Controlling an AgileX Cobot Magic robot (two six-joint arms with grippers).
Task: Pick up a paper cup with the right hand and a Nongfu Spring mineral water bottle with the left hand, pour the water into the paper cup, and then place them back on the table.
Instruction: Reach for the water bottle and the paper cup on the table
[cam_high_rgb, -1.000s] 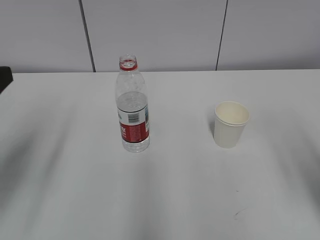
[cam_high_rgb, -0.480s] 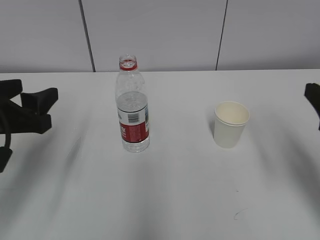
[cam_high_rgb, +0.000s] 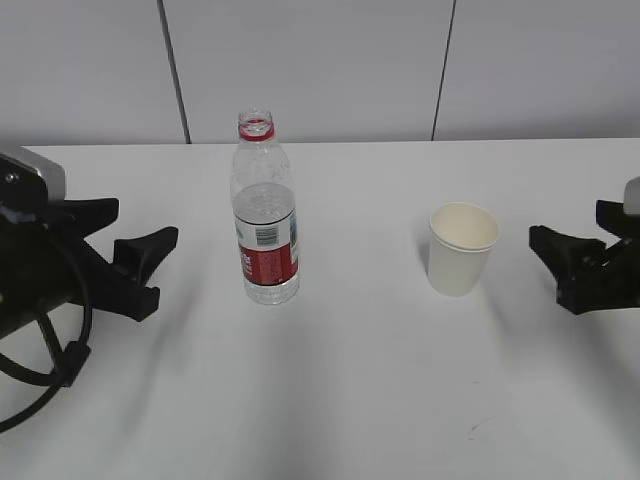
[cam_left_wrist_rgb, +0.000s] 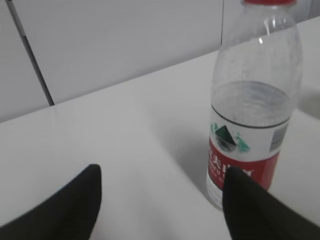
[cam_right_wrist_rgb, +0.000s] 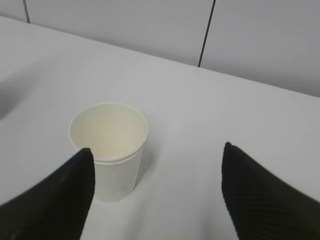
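The Nongfu Spring mineral water bottle (cam_high_rgb: 266, 215) stands upright and uncapped on the white table (cam_high_rgb: 360, 380), left of centre. The paper cup (cam_high_rgb: 462, 248) stands upright and empty to its right. My left gripper (cam_high_rgb: 146, 226) is open, left of the bottle and apart from it. In the left wrist view the bottle (cam_left_wrist_rgb: 252, 110) stands ahead, off to the right of the open gripper (cam_left_wrist_rgb: 162, 172). My right gripper (cam_high_rgb: 566, 222) is open, right of the cup and apart from it. In the right wrist view the cup (cam_right_wrist_rgb: 114, 150) is ahead by the left finger of the open gripper (cam_right_wrist_rgb: 157, 150).
A grey panelled wall (cam_high_rgb: 320, 70) with dark vertical seams runs behind the table's far edge. A faint scuff mark (cam_high_rgb: 475, 428) lies on the tabletop at the front right. Bare tabletop lies between the bottle and the cup.
Both arms have come into view from the sides; the left gripper moved right toward the bottle, the right gripper moved left toward the cup. Bottle and cup have not moved.
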